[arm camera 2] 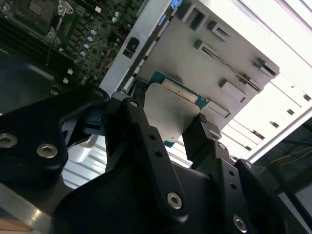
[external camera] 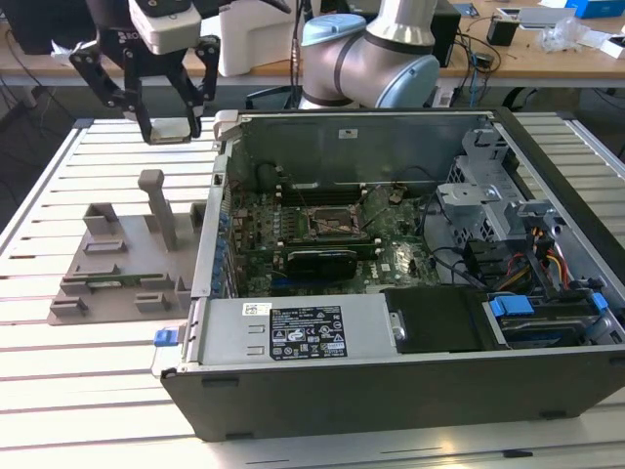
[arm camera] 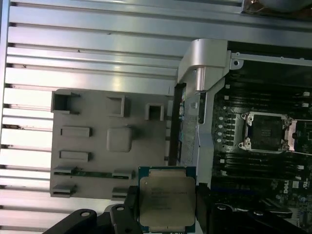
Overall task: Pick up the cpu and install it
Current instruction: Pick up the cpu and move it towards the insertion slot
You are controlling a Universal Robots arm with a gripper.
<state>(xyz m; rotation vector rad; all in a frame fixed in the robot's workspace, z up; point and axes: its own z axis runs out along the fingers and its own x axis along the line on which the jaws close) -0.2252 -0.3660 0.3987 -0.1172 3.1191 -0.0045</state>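
Observation:
The cpu (external camera: 172,130) is a flat square chip with a silvery top, held high above the slatted table, beyond the grey fixture and off the open case's far corner on the exterior view's left. My gripper (external camera: 173,134) is shut on it, one black finger on each side edge. Both wrist views show the cpu (arm camera 2: 170,114) (arm camera: 167,197) clamped between the fingers (arm camera 2: 139,122), its green rim showing past the metal lid. The motherboard socket (external camera: 332,223) (arm camera: 267,132) lies open inside the case, well away from the chip.
The grey fixture plate (external camera: 117,264) (arm camera: 97,141) with its blocks and one upright post (external camera: 156,200) lies below the gripper. The open computer case (external camera: 225,195) holds a power supply (external camera: 312,332), drive cages and cables (external camera: 547,259). The arm's base (external camera: 376,59) stands behind the case.

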